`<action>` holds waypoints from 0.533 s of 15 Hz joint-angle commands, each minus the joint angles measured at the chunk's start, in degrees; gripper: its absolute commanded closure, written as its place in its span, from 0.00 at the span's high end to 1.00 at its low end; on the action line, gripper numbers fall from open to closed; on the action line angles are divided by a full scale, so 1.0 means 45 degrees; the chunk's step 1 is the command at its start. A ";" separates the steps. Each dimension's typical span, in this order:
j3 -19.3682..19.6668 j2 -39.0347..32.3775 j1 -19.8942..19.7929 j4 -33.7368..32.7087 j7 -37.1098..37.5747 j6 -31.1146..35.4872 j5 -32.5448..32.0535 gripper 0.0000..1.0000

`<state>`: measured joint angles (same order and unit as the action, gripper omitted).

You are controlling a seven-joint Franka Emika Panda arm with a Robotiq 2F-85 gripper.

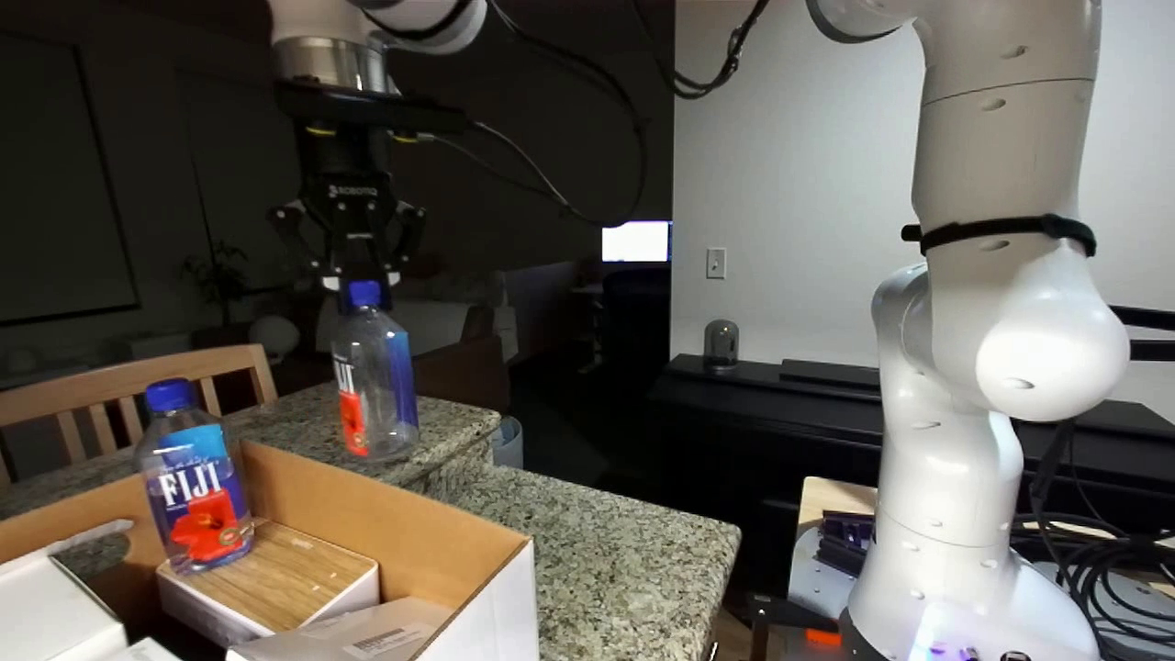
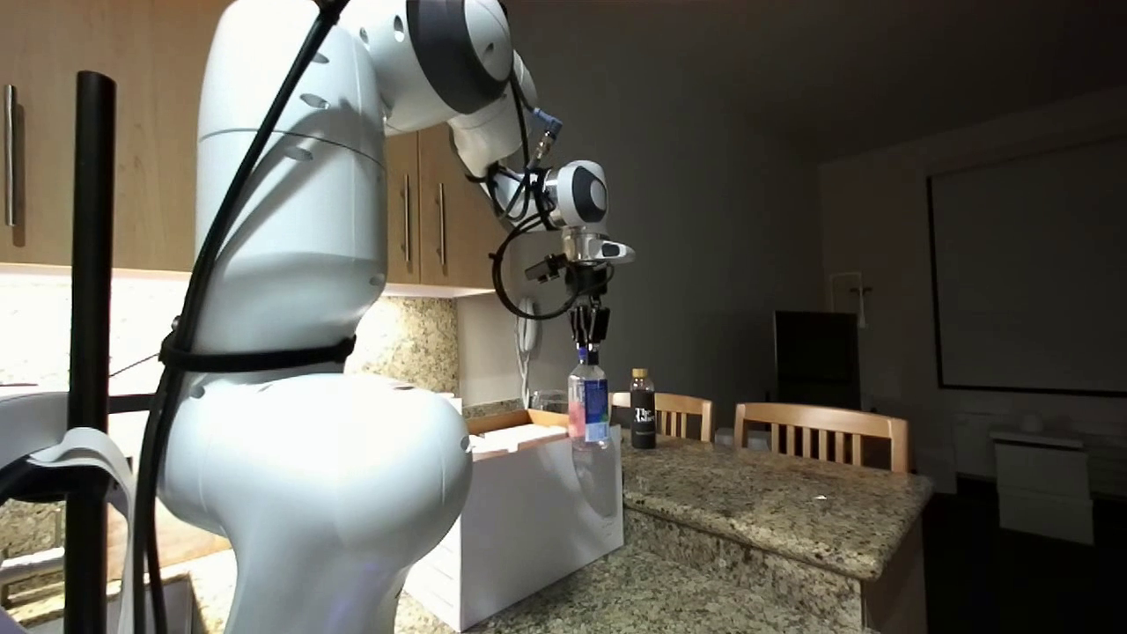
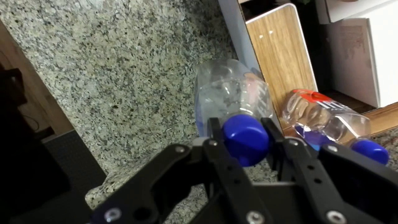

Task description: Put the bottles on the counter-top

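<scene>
Robotiq gripper (image 1: 365, 294), maker's name legible in an ext. view, is pinched snug on both sides of the blue cap (image 3: 245, 133) of a FIJI btl (image 1: 376, 404). Btl hangs slightly tilted just outside the cardboard box (image 1: 496, 610), over the granite counter-top (image 3: 108, 77); can't tell if it touches the box wall. Its label's turned, so only the end of the brand shows. 2nd FIJI btl (image 1: 200, 496), in the box atop a woodgrain-topped block (image 1: 303, 578), has full FIJI + red flower readable in an ext. view; in wrist view it's partly behind the gripper. Barcode label (image 1: 393, 640) also in box, print too small to read. Only an ext. view has the gold-capped dark btl (image 2: 643, 418), beyond the box: "The Ashe", end unclear.
</scene>
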<state>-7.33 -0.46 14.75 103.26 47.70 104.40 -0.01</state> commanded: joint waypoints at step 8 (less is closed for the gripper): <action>-0.0511 0.1815 -0.1058 0.6855 0.3631 0.5863 -0.2326 0.15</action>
<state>-8.78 6.18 12.41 128.04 59.50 126.88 -9.16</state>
